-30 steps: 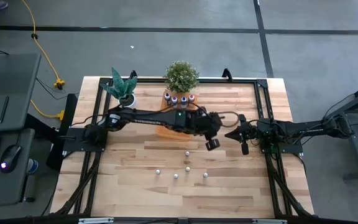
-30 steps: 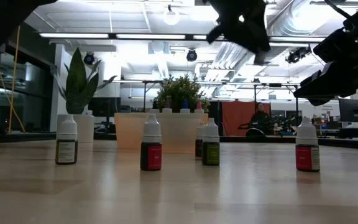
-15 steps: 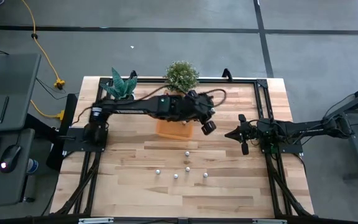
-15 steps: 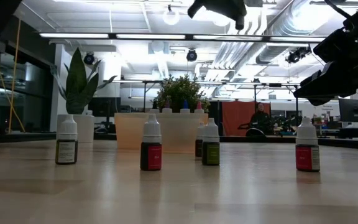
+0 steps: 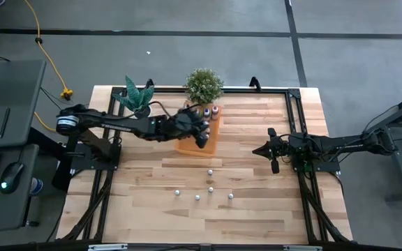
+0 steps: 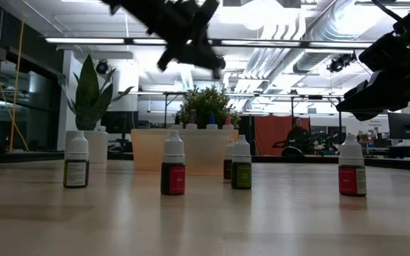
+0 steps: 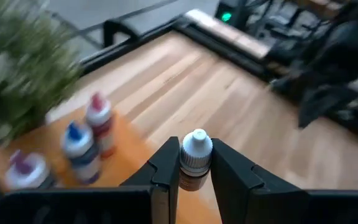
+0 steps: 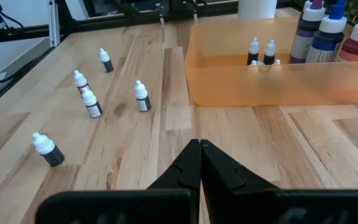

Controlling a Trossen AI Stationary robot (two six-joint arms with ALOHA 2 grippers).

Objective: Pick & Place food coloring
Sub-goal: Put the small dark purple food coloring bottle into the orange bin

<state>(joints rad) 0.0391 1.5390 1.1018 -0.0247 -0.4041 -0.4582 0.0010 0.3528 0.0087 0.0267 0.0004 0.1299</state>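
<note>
One left arm (image 5: 202, 137) stretched over orange tray (image 5: 187, 147), pinching bottle (image 7: 195, 160)

No text, brand, number or sign can be read anywhere. The small bottles (image 6: 174, 170) standing on the table (image 6: 262, 220) carry coloured labels in the low view, perhaps with fine print, but nothing on them resolves into letters. The bottle (image 7: 195, 160) seen close in the left wrist view shows only a dark band, with no legible marking.
</note>
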